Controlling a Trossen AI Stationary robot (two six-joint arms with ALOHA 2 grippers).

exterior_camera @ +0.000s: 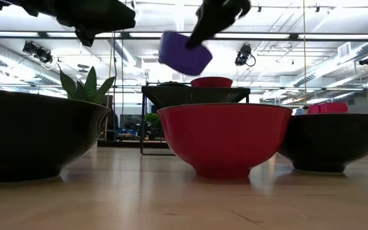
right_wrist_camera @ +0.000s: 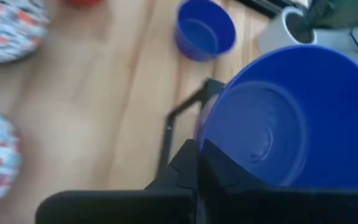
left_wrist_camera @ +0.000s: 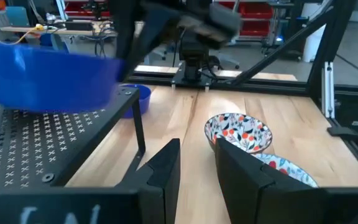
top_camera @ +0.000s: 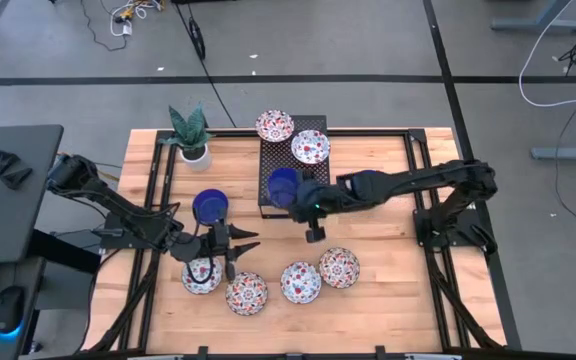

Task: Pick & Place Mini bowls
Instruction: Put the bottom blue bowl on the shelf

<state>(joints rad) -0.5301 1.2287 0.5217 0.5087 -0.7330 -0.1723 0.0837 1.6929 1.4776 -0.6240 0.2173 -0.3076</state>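
I am watching the blue mini bowl [top_camera: 283,186] hanging in my right pincer [top_camera: 299,196], which is clamping its rim; it is riding above the front-left corner of the black perforated box [top_camera: 268,160], lifted clear of it, as the low view is showing [exterior_camera: 184,52]. Two floral mini bowls are sitting on the box behind it, one at the far-left corner [top_camera: 274,126] and one beside it [top_camera: 310,147]. A second blue mini bowl [top_camera: 210,206] is resting on the desk [top_camera: 388,250] left of the box, near the small potted plant [top_camera: 192,135]. Four more floral bowls are lining the front of the desk: [top_camera: 201,275], [top_camera: 246,293], [top_camera: 300,282], [top_camera: 338,267]. My left pincer [top_camera: 238,245] is hovering high over the desk, behind and to the right of the leftmost of them, its fingers [left_wrist_camera: 166,171] standing slightly apart and gripping nothing.
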